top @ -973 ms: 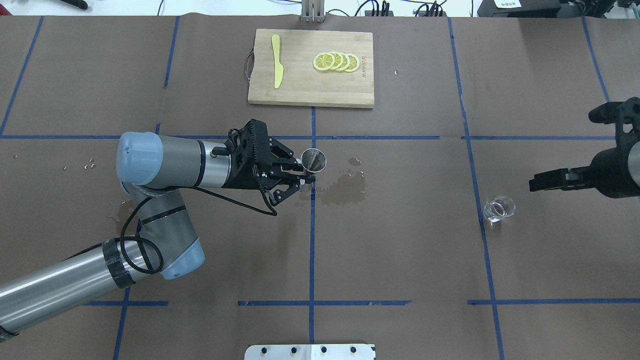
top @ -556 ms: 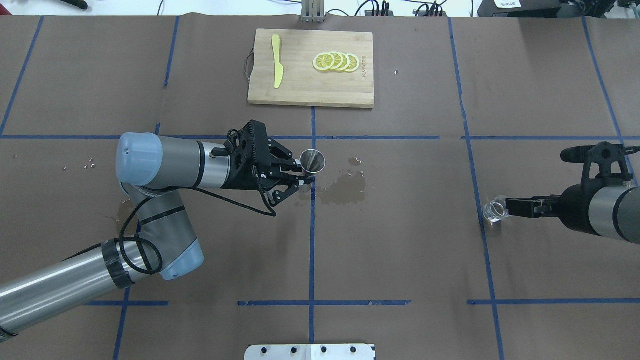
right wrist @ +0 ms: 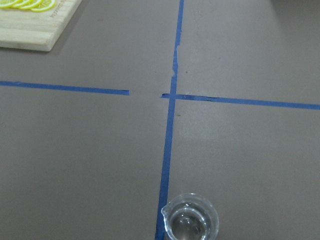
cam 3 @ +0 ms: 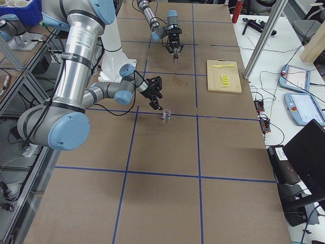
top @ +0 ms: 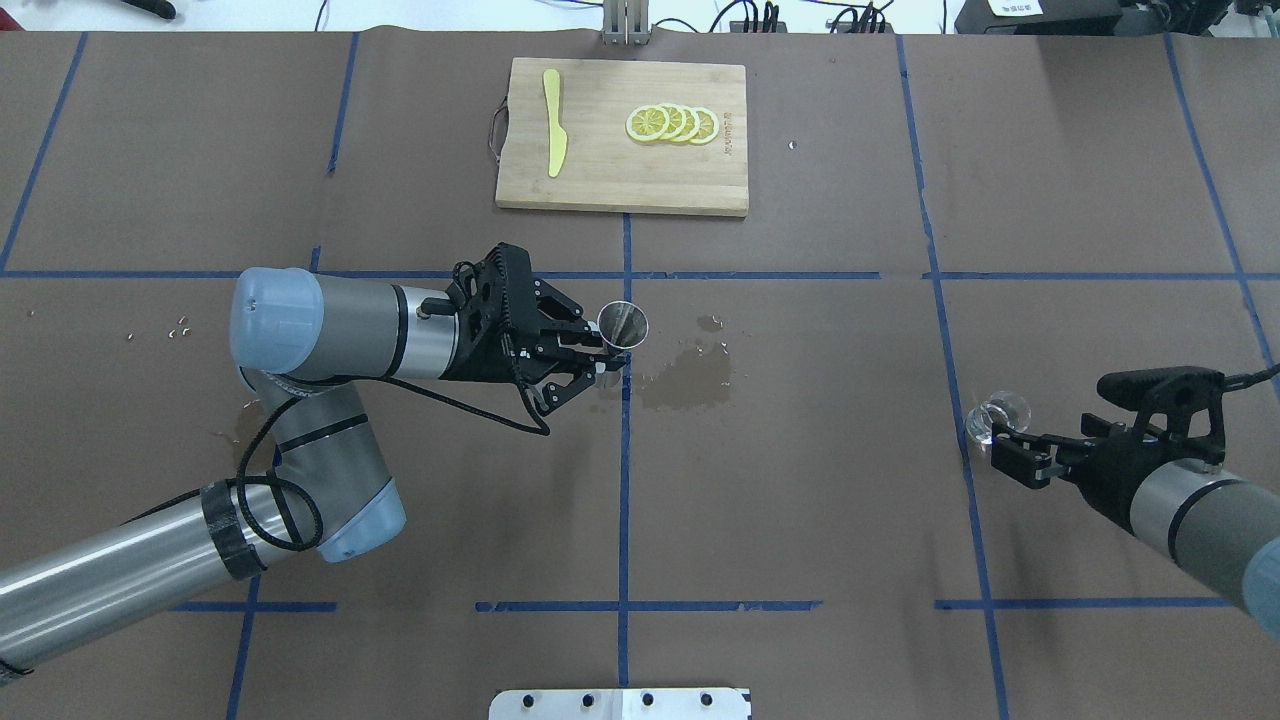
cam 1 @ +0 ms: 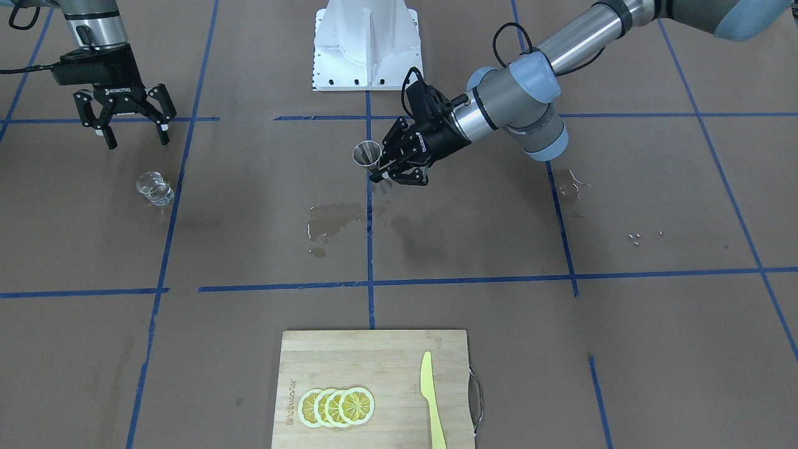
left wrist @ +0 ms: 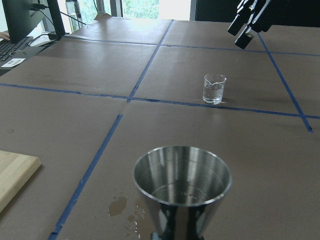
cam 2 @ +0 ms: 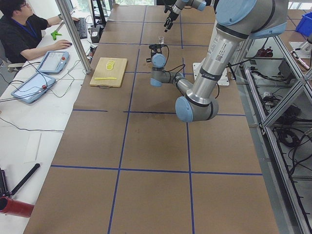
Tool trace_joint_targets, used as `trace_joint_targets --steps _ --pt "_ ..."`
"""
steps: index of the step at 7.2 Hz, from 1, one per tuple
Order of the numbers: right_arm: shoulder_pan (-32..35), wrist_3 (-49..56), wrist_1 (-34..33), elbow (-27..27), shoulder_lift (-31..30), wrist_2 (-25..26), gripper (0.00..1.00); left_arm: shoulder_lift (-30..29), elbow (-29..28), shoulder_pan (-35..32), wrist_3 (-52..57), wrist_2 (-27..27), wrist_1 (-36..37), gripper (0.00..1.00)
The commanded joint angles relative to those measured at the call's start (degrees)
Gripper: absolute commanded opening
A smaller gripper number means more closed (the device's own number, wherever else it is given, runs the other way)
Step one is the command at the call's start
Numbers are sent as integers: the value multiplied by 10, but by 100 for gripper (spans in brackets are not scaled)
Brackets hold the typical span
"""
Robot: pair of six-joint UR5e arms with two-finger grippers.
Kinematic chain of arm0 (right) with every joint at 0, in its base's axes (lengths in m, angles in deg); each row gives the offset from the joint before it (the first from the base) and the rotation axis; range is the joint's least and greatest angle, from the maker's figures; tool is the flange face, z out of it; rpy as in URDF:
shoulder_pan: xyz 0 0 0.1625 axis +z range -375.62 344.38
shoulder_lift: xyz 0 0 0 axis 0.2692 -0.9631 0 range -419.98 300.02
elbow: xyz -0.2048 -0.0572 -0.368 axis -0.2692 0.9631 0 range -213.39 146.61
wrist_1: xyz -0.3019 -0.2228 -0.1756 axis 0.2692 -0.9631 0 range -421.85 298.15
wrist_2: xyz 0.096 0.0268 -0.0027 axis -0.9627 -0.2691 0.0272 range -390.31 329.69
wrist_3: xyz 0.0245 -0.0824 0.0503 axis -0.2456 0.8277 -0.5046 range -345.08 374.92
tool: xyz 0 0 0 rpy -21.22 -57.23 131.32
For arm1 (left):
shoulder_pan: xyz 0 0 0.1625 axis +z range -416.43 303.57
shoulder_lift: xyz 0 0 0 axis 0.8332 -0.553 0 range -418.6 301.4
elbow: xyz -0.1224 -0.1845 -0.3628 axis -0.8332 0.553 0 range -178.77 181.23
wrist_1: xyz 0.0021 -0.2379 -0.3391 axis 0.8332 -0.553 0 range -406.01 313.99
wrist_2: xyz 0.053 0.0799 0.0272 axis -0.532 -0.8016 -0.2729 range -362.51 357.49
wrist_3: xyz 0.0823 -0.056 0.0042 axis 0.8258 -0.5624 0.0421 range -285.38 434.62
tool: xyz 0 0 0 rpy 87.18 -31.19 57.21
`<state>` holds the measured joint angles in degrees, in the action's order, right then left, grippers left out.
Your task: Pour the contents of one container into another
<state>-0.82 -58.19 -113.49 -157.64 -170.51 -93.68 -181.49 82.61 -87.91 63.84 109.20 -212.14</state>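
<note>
Shiny steel jigger [left wrist: 182, 185], clear glass beaker [left wrist: 214, 88]

— Surface?
— 1 table [top: 800, 500], brown paper cover, blue tape [top: 624, 500] grid.
— Items directly on it?
— 1 wooden cutting board [top: 610, 170], far side. 1 clear glass cup [cam 1: 154, 188], upright, against a tape line. 1 wet patch [top: 690, 378], centre.

Silver arms [top: 100, 580] with pale-blue joint caps [top: 265, 320]; black, cable-trailing left claw [top: 608, 365].

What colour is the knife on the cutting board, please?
Pale yellow; the knife shows best in the overhead exterior view.
</note>
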Motion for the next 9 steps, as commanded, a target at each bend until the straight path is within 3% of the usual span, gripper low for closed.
trace_joint_targets --steps 1,4,9 --pt "-72 -33 70 68 5 147 100 1 1 0 1 0 -1 0" --pt "-85 -34 94 105 20 250 100 5 2 0 1 0 -2 0" --pt "-101 -80 94 225 90 323 100 7 2 0 2 0 -4 0"
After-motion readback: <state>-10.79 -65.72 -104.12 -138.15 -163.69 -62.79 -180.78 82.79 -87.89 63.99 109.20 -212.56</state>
